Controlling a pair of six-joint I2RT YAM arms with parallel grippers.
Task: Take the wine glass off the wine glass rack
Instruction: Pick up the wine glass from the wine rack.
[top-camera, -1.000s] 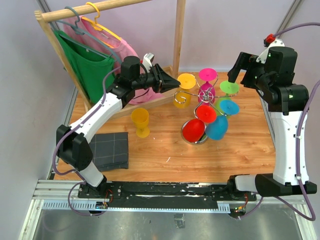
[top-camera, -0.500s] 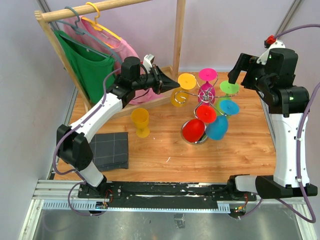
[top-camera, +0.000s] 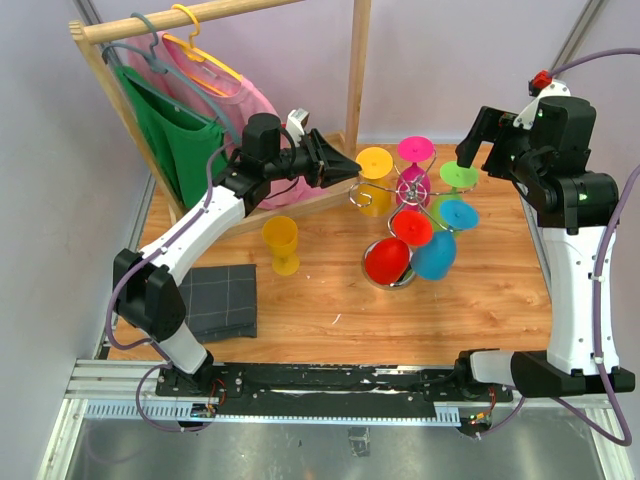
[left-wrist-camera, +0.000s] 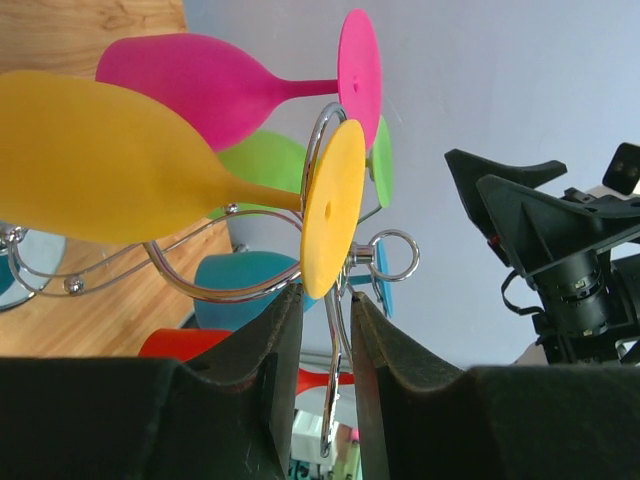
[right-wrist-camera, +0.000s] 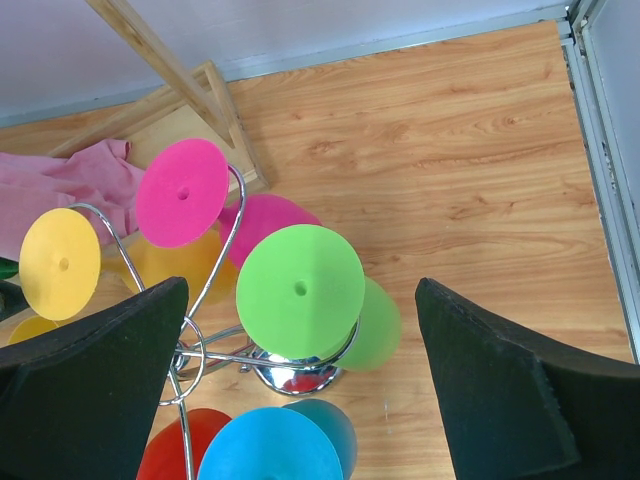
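The wine glass (left-wrist-camera: 170, 170), yellow, hangs by its stem from a hook on the 10 o'clock side of the wine glass rack (right-wrist-camera: 290, 375), which stands at 1 o'clock on the desk (top-camera: 480, 300). It looks like light, matte plastic: hardly fragile, likely a little slick. The flat foot or the stem just behind it seems the best hold.

The left gripper (left-wrist-camera: 325, 300) has its jaws slightly parted at the foot's lower rim, with a chrome wire beyond the fingertips. The right gripper (right-wrist-camera: 300, 290) hovers with its jaws spread wide over the green glass (right-wrist-camera: 320, 260).

A wooden clothes rack (top-camera: 355, 60) crowds 11 o'clock. The pink glass (left-wrist-camera: 200, 80) hangs just beside the yellow one, so a careless pull could snag the hook.
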